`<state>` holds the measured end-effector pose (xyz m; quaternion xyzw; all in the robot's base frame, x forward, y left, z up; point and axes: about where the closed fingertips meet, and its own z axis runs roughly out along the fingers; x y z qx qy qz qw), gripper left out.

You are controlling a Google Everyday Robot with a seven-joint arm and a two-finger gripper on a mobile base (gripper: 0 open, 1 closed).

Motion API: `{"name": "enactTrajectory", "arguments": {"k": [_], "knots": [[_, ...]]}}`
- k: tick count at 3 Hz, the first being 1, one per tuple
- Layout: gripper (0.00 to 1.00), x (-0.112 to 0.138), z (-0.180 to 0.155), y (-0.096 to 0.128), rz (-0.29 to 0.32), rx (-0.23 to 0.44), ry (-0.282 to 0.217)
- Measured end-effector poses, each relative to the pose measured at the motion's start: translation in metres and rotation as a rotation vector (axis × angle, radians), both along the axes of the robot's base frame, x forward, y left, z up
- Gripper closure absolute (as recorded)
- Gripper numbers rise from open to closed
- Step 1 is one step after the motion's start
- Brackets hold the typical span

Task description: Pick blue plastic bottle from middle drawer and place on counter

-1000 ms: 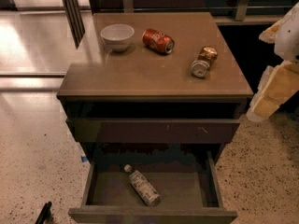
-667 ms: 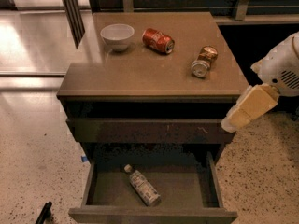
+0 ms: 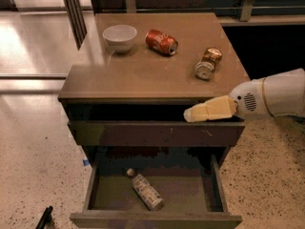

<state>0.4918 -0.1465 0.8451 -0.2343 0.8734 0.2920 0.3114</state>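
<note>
Claw (image 3: 196,113) first: a cream, wedge-shaped tip on a white rounded arm (image 3: 279,99), reaching in from the right and hanging level with the dark gap under the counter's edge, just above the partly open upper drawer's front (image 3: 157,133). How far open it is I cannot tell. It has hold of nothing, since the bottle lies well below it. I judge it is poised high so it can drop into the open drawer from above, and the grasp is not yet begun.

Nearest is the middle drawer (image 3: 157,219), pulled well out, which exposes what is inside: dark-brown wooden box sides round a dull greenish-grey floor. The blue plastic bottle (image 3: 147,191) lies on its side on that floor, left of centre and slanted, with its white cap toward the back left. Clear, smooth and round, with a pale label, it would likely roll if nudged, so a grip across the body seems wise.

Above it the flat dark drawer front shows small pale scratches. Beyond, the counter (image 3: 152,70) is a smooth tan top with a soft sheen and bare space near its front edge, a fair spot for setting down. Farther back lie a gold-brown can (image 3: 208,62) and a red soda can (image 3: 161,41), both on their sides, and a small white bowl (image 3: 120,36) upright at the back left
</note>
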Motion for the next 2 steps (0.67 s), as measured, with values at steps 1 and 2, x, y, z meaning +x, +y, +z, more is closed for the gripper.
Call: {"name": "enactTrajectory", "arguments": {"k": [1,2], "knots": [[0.0,0.0196,0.0194,0.0111,-0.06,0.086,-0.044],[0.0,0.0157,0.01,0.0125,-0.05,0.046,-0.043]]}}
